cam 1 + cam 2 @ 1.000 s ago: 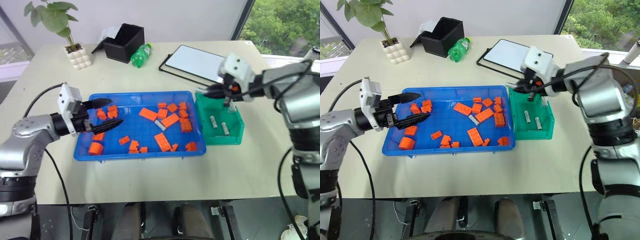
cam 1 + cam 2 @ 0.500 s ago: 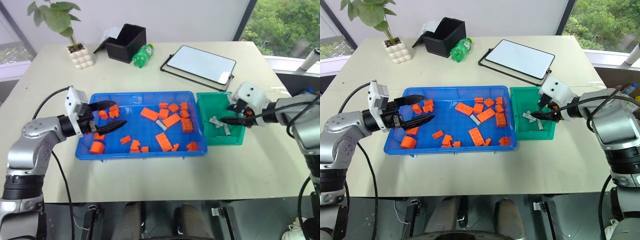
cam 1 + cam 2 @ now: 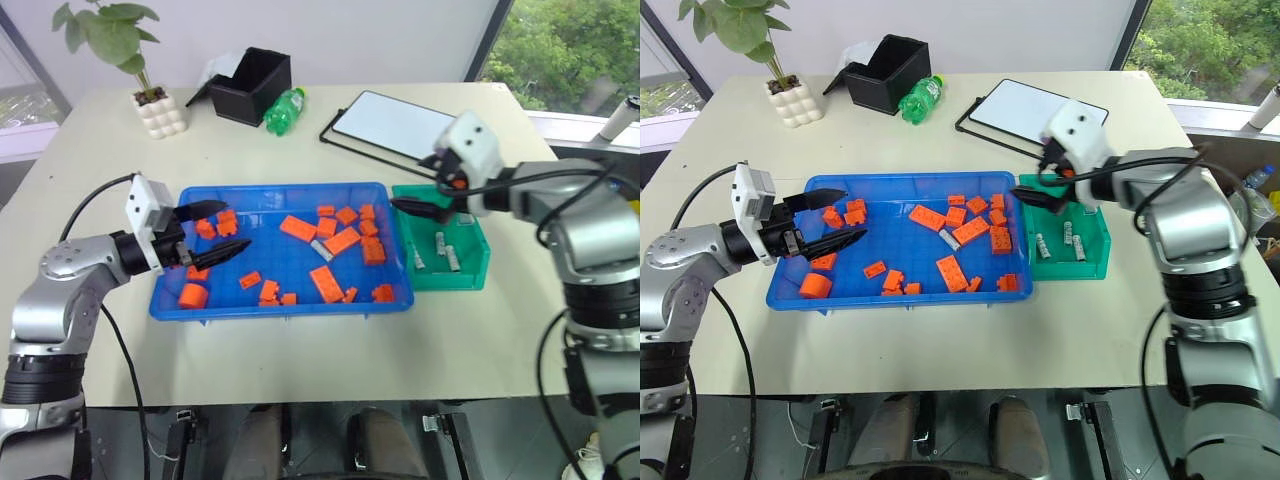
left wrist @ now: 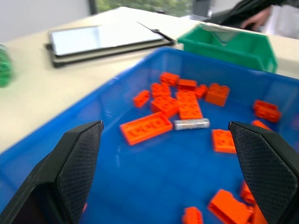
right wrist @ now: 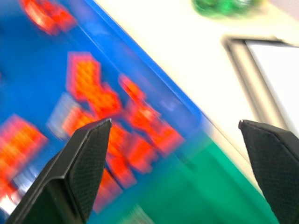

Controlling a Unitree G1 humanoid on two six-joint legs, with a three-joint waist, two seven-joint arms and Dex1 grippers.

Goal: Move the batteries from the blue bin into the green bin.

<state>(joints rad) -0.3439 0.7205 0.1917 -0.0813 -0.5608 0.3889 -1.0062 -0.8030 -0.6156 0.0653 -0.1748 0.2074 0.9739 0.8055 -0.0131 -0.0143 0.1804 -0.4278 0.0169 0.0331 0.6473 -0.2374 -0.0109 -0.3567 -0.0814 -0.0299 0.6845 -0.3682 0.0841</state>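
Three batteries (image 3: 438,251) lie on the floor of the green bin (image 3: 472,268), and one more battery (image 4: 191,124) is left in the blue bin (image 3: 262,308), lying among the orange blocks (image 3: 340,241) near the middle of the tray. The right gripper (image 3: 422,207) hangs over the seam where the two bins meet, its black fingers spread wide and holding nothing, pointing towards the blue side. The left gripper (image 3: 214,228) hovers over the left end of the blue bin, also spread wide and empty; from its wrist I can see the lone silver cylinder straight ahead, touching a flat orange piece.

By my reading, a drop is done and the job now is to fetch the last battery. Whichever arm goes needs to come down between the blocks, line its fingers across the cylinder and close without catching the orange piece beside it. The battery is smooth and round, so it may roll off if nudged.
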